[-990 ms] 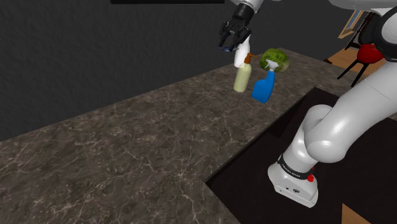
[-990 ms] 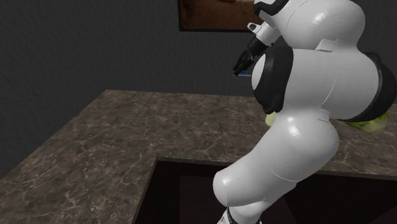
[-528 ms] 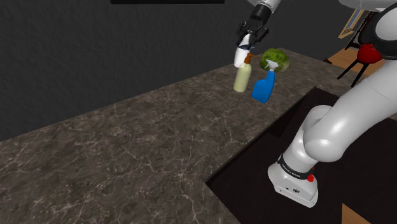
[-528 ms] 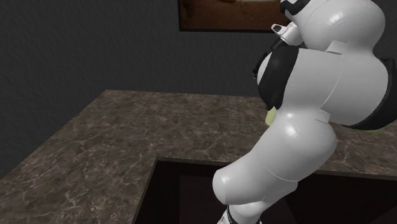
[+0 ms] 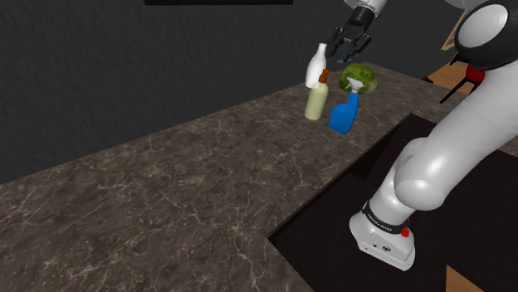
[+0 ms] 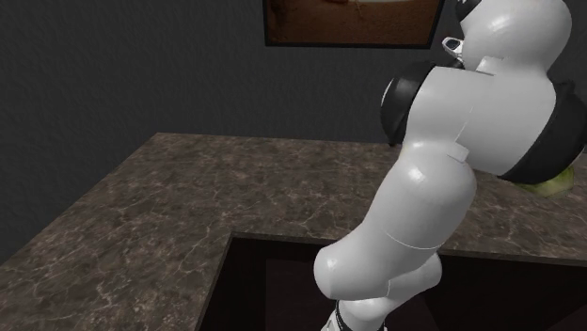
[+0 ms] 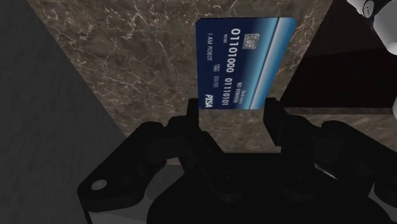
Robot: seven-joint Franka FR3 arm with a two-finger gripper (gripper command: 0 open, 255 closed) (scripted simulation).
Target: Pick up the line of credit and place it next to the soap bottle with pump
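**Now past the pump bottle, card in the grip**

Over the last second the end effector [image 5: 342, 51] has swung across the shoulder view from the left of the soap bottle [image 5: 315, 98] to its right. It now hangs in the air above the gap between that bottle and the leafy green head [image 5: 363, 76] behind it. In the second exterior view, the arm's [image 6: 470, 122] big white links have rolled toward the right accordingly.

From the wrist view, the two black fingers are clamped on the blue card [image 7: 245, 63]. They pinch its lower edge from either side, and the printed face stands out ahead of them, well above the dark marbled surface [image 5: 207, 166]. So the pickup looks done and the card is in transit, held clear of everything.

This puts the card close to its goal, though on the crowded side, by my reading. The blue spray bottle [image 5: 342, 114] stands just beside the soap bottle toward the stand, and the green head sits close behind. Only a narrow bare patch is left there. The next move is probably a careful descent into that patch, or a shift back to the open stretch on the bottle's other side. The main risk would be the fingers or the card's corner knocking the pump top on the way down.
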